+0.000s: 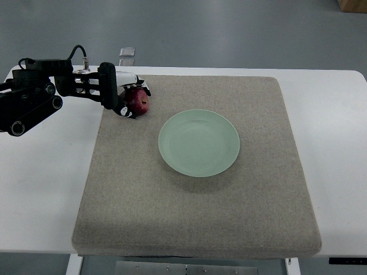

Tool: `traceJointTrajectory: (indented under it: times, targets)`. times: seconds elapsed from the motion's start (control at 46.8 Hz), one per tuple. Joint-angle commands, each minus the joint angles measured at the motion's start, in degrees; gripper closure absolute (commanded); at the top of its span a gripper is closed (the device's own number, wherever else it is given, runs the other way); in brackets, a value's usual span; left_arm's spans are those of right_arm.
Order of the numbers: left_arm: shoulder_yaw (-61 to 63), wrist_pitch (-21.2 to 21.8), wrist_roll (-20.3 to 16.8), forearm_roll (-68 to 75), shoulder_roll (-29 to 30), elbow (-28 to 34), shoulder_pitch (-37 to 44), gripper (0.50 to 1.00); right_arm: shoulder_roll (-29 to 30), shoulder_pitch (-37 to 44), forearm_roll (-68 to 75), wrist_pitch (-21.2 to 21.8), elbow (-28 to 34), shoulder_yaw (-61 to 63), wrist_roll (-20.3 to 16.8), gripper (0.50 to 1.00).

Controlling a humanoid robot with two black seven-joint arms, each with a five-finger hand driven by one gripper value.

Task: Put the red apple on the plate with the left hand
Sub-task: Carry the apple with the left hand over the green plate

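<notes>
A red apple (pixel 138 101) sits at the far left of the grey mat (pixel 200 217), near its back edge. My left hand (pixel 127 98) reaches in from the left edge and its fingers curl around the apple from the left side, touching it. The pale green plate (pixel 199 142) lies empty in the middle of the mat, to the right of the apple and a little nearer to me. The right arm does not show.
The mat lies on a white table (pixel 40 189) with bare white surface on both sides. A small clear object (pixel 127 55) lies beyond the table's back edge. A brown box corner (pixel 352 5) shows at the top right.
</notes>
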Motion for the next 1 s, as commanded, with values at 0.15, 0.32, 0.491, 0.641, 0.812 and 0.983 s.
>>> traceJointTrajectory:
  times: [0.15,0.32,0.491,0.641,0.812,0.983]
  targets:
    - [-0.7,0.9,-0.1,-0.6,-1.2,-2.7,-1.2,0.836,0.0,0.0,0.0,0.0,0.0,0.0,0.0,0.536]
    - [-1.0,1.0,-0.1,-0.7,-1.4,-8.3,-1.6,0.829,0.0,0.0,0.0,0.0,0.0,0.0,0.0,0.536]
    - [-1.0,1.0,-0.1,-0.4,-2.2,-12.9,-1.5,0.827,0.0,0.0,0.0,0.0,0.0,0.0,0.1,0.536]
    - [-0.9,0.9,-0.1,-0.4,-3.8,-13.4,-1.4,0.821,0.0,0.0,0.0,0.0,0.0,0.0,0.0,0.538]
    - [-0.5,0.9,-0.1,-0.1,-5.6,-13.3,-0.9,0.812,0.0,0.0,0.0,0.0,0.0,0.0,0.0,0.536]
    - [-0.1,0.9,-0.1,0.1,-7.2,-13.0,-0.6,0.806,0.0,0.0,0.0,0.0,0.0,0.0,0.0,0.536]
